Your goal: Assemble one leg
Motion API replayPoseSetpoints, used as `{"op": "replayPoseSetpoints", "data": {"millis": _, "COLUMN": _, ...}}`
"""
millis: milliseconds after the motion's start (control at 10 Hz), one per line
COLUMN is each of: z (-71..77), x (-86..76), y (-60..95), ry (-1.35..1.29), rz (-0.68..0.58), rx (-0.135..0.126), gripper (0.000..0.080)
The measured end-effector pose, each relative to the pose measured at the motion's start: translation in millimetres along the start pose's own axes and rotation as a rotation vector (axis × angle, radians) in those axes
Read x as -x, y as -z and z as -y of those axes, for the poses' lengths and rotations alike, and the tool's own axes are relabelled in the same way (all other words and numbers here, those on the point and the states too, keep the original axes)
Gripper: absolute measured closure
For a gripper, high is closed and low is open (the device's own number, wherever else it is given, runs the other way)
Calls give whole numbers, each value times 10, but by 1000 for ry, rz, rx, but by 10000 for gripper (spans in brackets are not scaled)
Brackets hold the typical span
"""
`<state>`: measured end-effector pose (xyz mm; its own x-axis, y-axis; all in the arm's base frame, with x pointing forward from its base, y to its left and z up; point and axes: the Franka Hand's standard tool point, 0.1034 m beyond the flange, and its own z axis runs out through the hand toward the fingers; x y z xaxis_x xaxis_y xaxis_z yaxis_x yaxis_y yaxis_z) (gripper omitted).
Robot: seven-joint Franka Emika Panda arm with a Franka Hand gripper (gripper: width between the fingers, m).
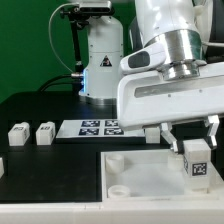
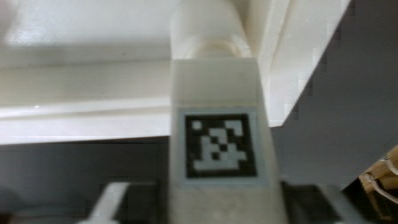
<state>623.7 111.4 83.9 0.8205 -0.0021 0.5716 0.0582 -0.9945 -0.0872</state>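
My gripper (image 1: 196, 150) is shut on a leg (image 1: 197, 160), a small white block with a black-and-white marker, and holds it in the near right socket of the large white tray (image 1: 140, 170) with round corner sockets. In the wrist view the leg (image 2: 217, 120) stands between my fingers (image 2: 121, 200), its marker facing the camera and its far end in the tray's corner socket. Two more legs (image 1: 18, 133) (image 1: 45, 133) lie on the black table at the exterior view's left. A further leg (image 1: 152, 133) lies behind the tray, partly hidden by the gripper.
The marker board (image 1: 98, 127) lies on the black table behind the tray. The robot's white base (image 1: 100, 60) stands at the back. A round socket (image 1: 120, 187) shows in the tray's near corner.
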Motion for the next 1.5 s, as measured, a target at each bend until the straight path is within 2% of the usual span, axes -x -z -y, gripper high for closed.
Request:
{"op": "replayPoseSetpoints", "data": {"millis": 100, "z": 0, "x": 0, "y": 0, "ry": 0, "rz": 0, "rx": 0, "gripper": 295}}
{"op": "replayPoseSetpoints", "data": {"millis": 200, "z": 0, "x": 1, "y": 0, "ry": 0, "rz": 0, "rx": 0, "gripper": 295}}
{"op": "replayPoseSetpoints", "data": {"millis": 300, "z": 0, "x": 1, "y": -1, "ry": 0, "rz": 0, "rx": 0, "gripper": 176}}
{"op": "replayPoseSetpoints", "data": {"millis": 800, "z": 1, "x": 1, "y": -1, "ry": 0, "rz": 3, "rx": 0, "gripper": 150}}
{"op": "replayPoseSetpoints", "data": {"millis": 900, "z": 25, "x": -44, "y": 21, "ry": -1, "rz": 41, "rx": -8, "gripper": 150}}
{"op": "replayPoseSetpoints", "data": {"millis": 1100, "z": 42, "x": -234, "y": 62, "ry": -10, "rz": 131, "rx": -24, "gripper": 150}}
{"op": "replayPoseSetpoints", "data": {"millis": 1200, "z": 24, "x": -313, "y": 58, "ry": -13, "rz": 132, "rx": -25, "gripper": 150}}
{"op": "replayPoseSetpoints", "data": {"millis": 1300, "z": 16, "x": -252, "y": 23, "ry": -17, "rz": 183, "rx": -29, "gripper": 150}}
{"op": "replayPoseSetpoints", "data": {"millis": 1400, "z": 50, "x": -134, "y": -3, "ry": -35, "rz": 340, "rx": -46, "gripper": 150}}
{"op": "replayPoseSetpoints", "data": {"millis": 1500, "z": 58, "x": -125, "y": 3, "ry": -40, "rz": 444, "rx": -58, "gripper": 150}}
